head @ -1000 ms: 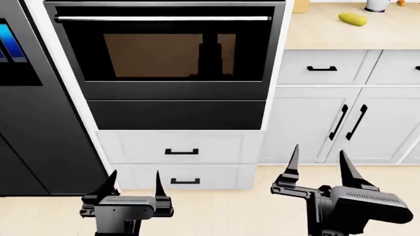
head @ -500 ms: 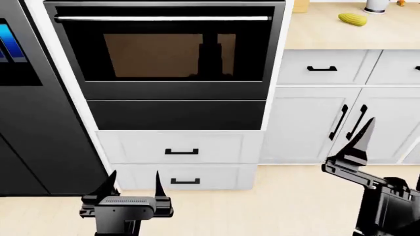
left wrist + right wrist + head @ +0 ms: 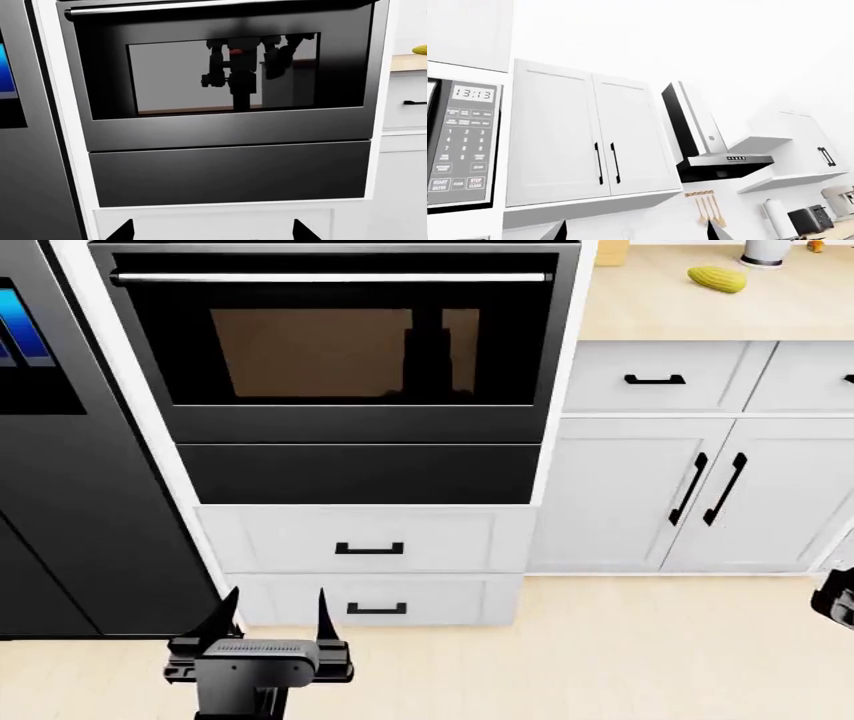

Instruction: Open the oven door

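The oven door (image 3: 350,345) filled the upper middle of the head view, shut flush in its white surround, its brown-tinted window below the long silver bar handle (image 3: 330,278). In the left wrist view the door (image 3: 227,75) took up most of the frame, its glass reflecting the dark shape of the robot. Under it sat the plain black panel (image 3: 358,473), then two white drawers (image 3: 367,540).

The left gripper (image 3: 267,612) stood at the lower left of the head view, upright, its two pointed jaws set apart and empty, well below the door and touching nothing. Only the jaw tips showed at the bottom edge of the left wrist view.

The right gripper (image 3: 837,597) was nearly all cut off at the right edge of the head view; just a dark corner showed. In the right wrist view two dark tips stood wide apart at the bottom edge, aimed at white wall cabinets (image 3: 590,140), with a microwave (image 3: 460,142) at the left.
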You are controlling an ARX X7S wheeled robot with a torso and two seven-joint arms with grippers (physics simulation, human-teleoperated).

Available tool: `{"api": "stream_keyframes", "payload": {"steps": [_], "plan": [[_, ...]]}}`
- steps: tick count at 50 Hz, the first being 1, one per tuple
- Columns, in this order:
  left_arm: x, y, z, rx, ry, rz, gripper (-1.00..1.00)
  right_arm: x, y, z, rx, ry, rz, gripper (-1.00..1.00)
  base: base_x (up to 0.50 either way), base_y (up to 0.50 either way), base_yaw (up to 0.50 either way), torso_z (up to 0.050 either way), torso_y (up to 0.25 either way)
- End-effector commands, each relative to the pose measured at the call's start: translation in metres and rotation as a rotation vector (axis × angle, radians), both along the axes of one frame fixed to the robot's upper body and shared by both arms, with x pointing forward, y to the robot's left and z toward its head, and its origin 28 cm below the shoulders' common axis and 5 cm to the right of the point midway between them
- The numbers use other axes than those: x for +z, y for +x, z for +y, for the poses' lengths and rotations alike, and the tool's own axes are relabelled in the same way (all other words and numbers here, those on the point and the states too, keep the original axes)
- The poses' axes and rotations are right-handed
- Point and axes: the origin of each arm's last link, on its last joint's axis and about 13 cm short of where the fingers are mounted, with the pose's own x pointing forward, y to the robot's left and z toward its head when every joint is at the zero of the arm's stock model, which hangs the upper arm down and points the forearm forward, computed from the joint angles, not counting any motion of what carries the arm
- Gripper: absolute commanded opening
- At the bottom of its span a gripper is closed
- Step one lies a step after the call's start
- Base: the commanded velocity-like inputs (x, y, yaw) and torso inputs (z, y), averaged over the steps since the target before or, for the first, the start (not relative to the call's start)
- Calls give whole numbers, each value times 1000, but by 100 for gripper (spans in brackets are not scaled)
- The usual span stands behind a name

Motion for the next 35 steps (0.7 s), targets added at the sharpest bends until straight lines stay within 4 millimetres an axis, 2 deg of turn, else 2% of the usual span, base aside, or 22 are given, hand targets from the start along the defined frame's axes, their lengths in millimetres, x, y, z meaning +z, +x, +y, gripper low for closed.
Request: {"api": "stream_keyframes", "payload": {"steps": [1,11,20,35], "plan": [[0,0,0,1,0,2,100,12,-16,-6,-42,-34,-136,100,0,0,0,0,0],[0,0,0,2,0,2,100,19,-30,-8,-103,-69,-277,100,0,0,0,0,0],[-1,0,0,0,2,4,100,19,-34,-9,-106,-100,-333,100,0,0,0,0,0],[-1,-1,0,-2,3,6,100,15,-30,-9,-106,-102,-349,100,0,0,0,0,0]]}}
